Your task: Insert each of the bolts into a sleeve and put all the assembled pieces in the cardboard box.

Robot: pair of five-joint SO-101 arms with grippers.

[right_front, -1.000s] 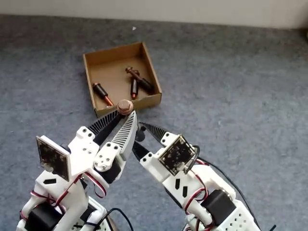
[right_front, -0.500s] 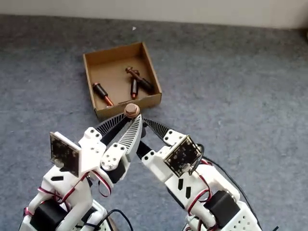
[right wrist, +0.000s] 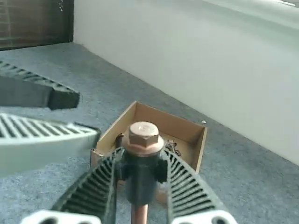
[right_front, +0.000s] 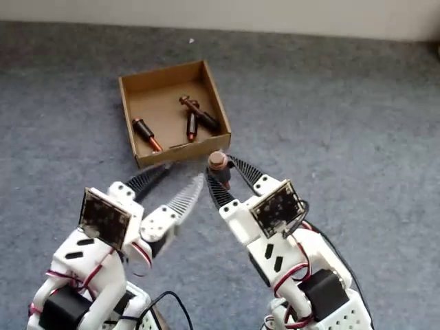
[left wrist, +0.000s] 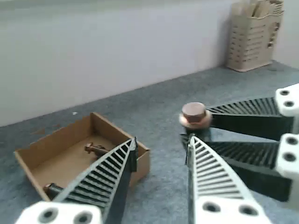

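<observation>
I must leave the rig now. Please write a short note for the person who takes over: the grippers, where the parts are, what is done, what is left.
Left gripper: open, holding nothing, in front of the cardboard box.
Right gripper: shut on a sleeve with a bolt in it, upright, just before the box's near wall.
Done: three pieces lie in the box, the left piece, the middle piece and the right piece. The held one looks assembled.
Left: carry the held piece over the box and release it.
</observation>
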